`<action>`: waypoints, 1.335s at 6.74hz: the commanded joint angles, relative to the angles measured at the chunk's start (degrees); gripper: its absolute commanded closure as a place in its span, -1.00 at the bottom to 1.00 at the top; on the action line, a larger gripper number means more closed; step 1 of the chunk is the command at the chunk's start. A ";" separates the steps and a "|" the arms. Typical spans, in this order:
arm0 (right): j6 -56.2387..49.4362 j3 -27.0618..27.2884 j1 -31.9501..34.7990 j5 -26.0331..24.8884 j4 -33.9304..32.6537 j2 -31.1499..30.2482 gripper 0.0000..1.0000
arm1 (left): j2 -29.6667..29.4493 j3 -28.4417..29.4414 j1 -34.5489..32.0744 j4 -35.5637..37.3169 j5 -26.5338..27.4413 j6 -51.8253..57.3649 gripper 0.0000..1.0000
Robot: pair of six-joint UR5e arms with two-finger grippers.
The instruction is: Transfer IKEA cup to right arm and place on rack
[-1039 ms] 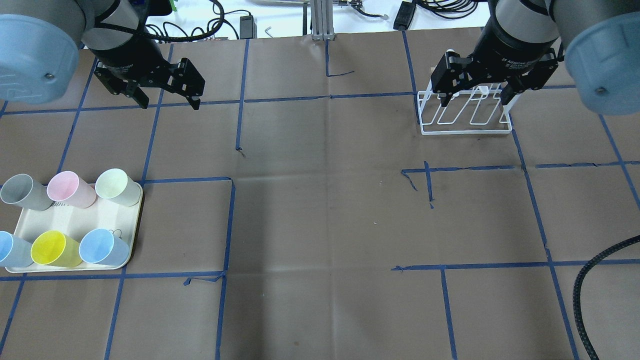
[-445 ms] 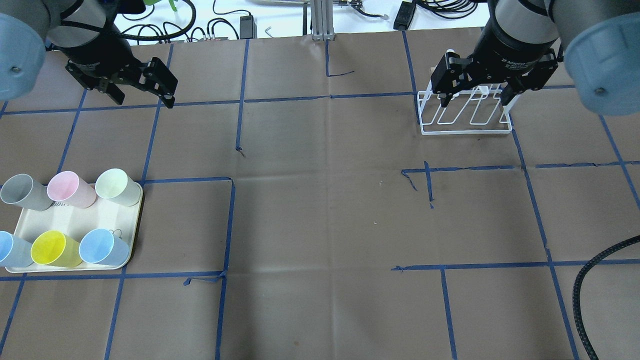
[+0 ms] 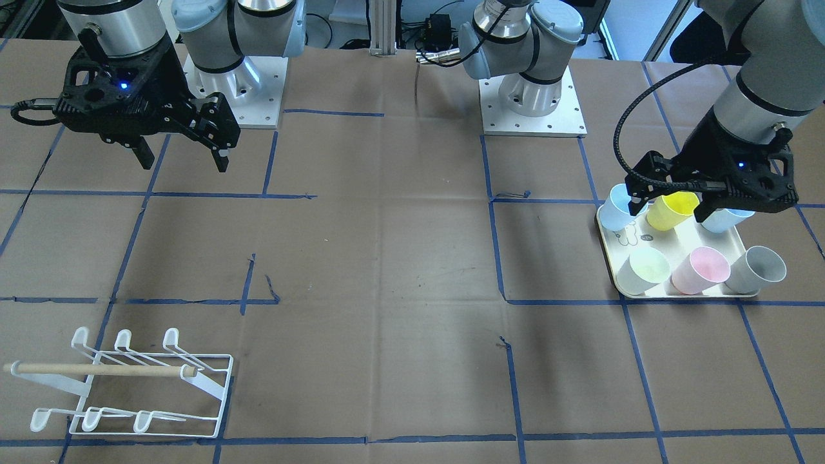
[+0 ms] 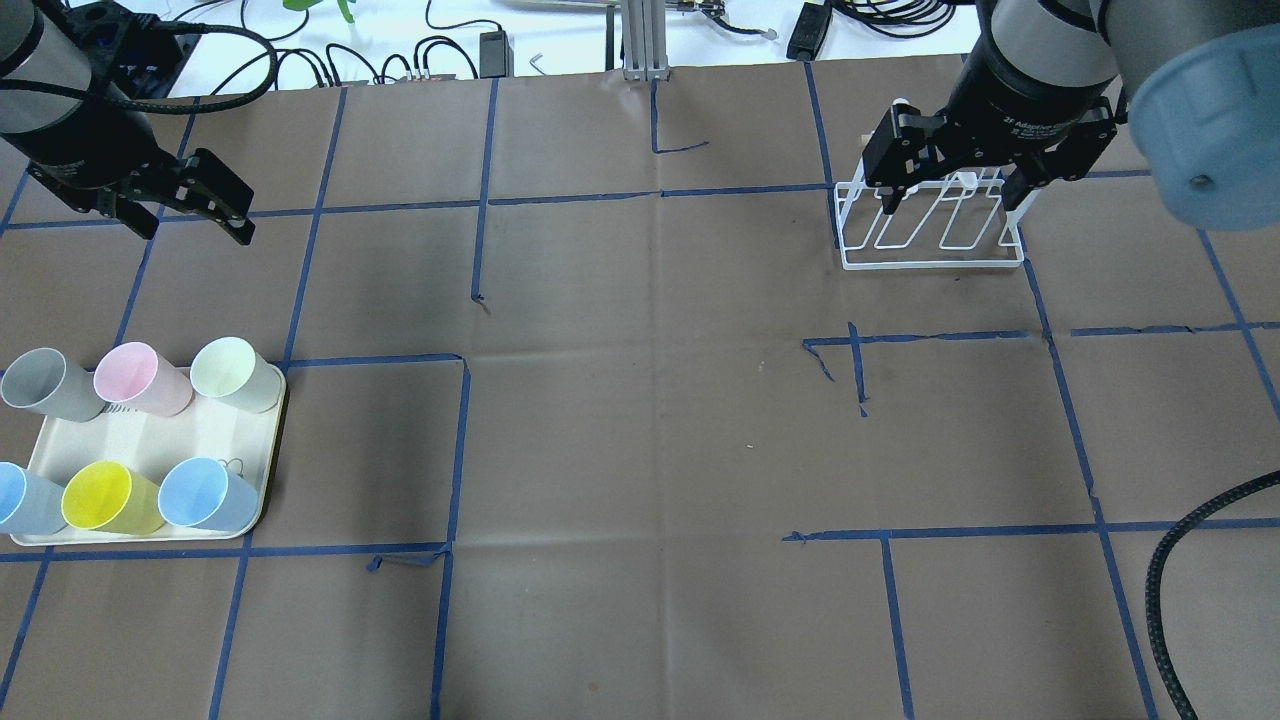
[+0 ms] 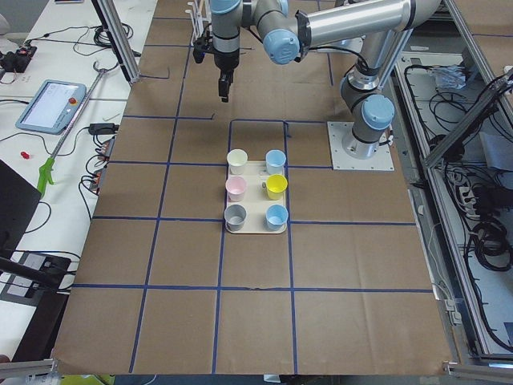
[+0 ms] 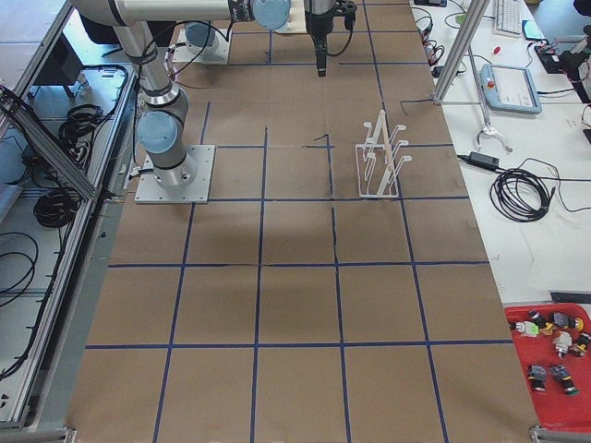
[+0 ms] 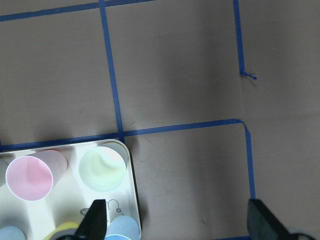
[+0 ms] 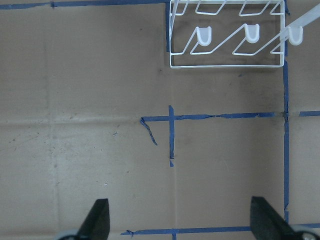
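Note:
Several IKEA cups stand on a cream tray (image 4: 170,435) at the left: grey (image 4: 40,383), pink (image 4: 135,378), pale green (image 4: 232,372), yellow (image 4: 105,497) and two blue (image 4: 205,493). My left gripper (image 4: 195,230) is open and empty, held high beyond the tray; its wrist view shows the pale green cup (image 7: 102,169) and the pink cup (image 7: 30,177) below. The white wire rack (image 4: 930,240) with its wooden dowel (image 3: 97,370) stands at the far right. My right gripper (image 4: 950,203) is open and empty, high up, short of the rack (image 8: 227,55).
Brown paper with a blue tape grid covers the table. A thick ribbed black cable (image 4: 1190,560) curls in at the lower right. Loose cables and an aluminium post (image 4: 645,40) line the far edge. The arm bases (image 3: 532,96) stand on the robot's side.
My left gripper has moved to the left and slightly nearer in the overhead view, still open. The right arm, the rack and the cups have not moved.

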 commanded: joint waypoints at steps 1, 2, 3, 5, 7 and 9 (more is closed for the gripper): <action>0.00 0.00 0.06 0.02 0.00 0.00 -1.00 | -0.61 -0.75 3.39 4.14 -0.02 3.07 -1.00; 0.00 0.09 0.06 0.02 0.09 0.00 -1.00 | -0.87 -1.88 5.06 4.41 -0.11 3.17 -1.00; 0.00 0.00 0.06 0.02 0.09 0.00 -1.00 | -0.88 -3.46 5.51 5.20 -0.11 2.74 -1.00; 0.00 0.00 -0.03 0.02 0.17 0.09 -1.00 | -0.70 -4.26 5.52 5.64 -0.11 2.30 -1.00; 0.00 0.00 0.06 0.02 0.17 0.00 -1.00 | 0.08 -7.67 5.08 5.73 -0.28 -0.68 -1.00; 0.00 0.00 0.06 0.11 0.09 0.00 -1.00 | -2.27 -9.62 4.99 7.73 -0.46 -1.48 -0.99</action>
